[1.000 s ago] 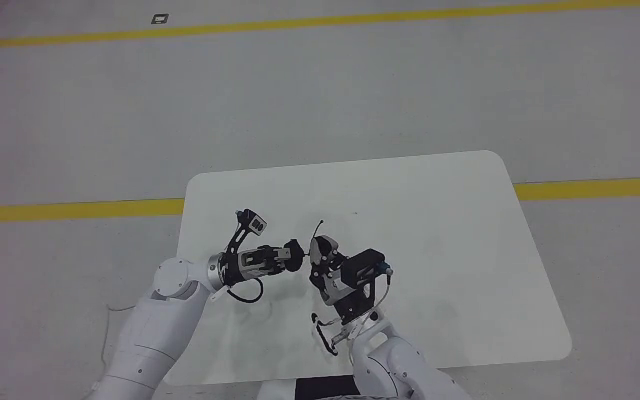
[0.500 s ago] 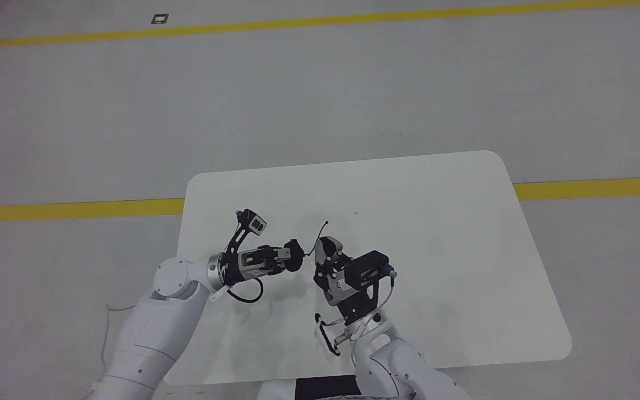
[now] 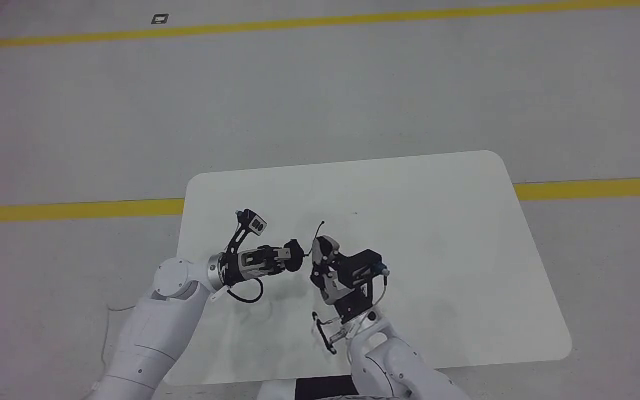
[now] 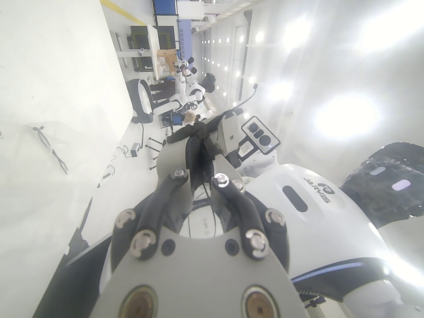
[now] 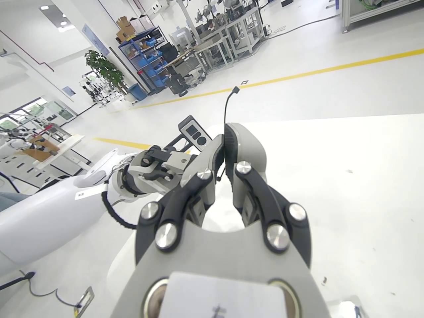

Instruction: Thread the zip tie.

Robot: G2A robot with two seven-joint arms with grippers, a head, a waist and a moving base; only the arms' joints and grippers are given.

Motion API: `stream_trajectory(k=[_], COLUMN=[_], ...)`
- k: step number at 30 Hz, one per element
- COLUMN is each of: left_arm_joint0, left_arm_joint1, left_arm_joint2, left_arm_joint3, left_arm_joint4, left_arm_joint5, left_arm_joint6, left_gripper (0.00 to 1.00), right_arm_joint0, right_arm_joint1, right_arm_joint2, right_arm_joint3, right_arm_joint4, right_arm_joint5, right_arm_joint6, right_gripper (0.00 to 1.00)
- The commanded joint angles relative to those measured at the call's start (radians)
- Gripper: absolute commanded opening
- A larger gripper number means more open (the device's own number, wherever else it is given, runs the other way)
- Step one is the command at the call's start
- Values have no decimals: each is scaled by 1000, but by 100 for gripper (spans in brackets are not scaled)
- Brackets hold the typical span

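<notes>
A thin black zip tie stands up from between the fingers of my right gripper, which is shut on its strap. Its head points up and away, and a short end hangs below the pads. From above, the zip tie is a fine line rising from the right gripper, over the near middle of the white table. My left gripper faces it tip to tip, a small gap apart. In the left wrist view my left gripper has its dark pads together; what lies between them is unclear.
Several spare black zip ties lie on the table in a faint clear tray. The far and right parts of the table are bare. Grey floor with a yellow line lies beyond the table.
The right gripper with the zip tie shifted slightly right and then back left. The left arm has not moved.
</notes>
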Motion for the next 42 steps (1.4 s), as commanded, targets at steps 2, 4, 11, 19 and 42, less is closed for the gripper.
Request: stream_trajectory(k=[2,4,11,19,42], left_arm_joint0=[0,0,0,0,0], left_arm_joint1=[0,0,0,0,0], left_arm_joint2=[0,0,0,0,0], left_arm_joint3=[0,0,0,0,0], left_arm_joint4=[0,0,0,0,0], left_arm_joint5=[0,0,0,0,0], left_arm_joint6=[0,0,0,0,0], left_gripper=[0,0,0,0,0], right_arm_joint0=[9,12,21,28,25], right_arm_joint1=[0,0,0,5,10], right_arm_joint2=[-8,-11,-19,-27,-25], right_arm_joint3=[7,9,11,13,10], right_arm_joint4=[4,7,15,34,60], right_arm_joint5=[3,8,52,54,57], right_arm_joint6=[2,1,-6,-11,-29], right_gripper=[0,0,0,0,0])
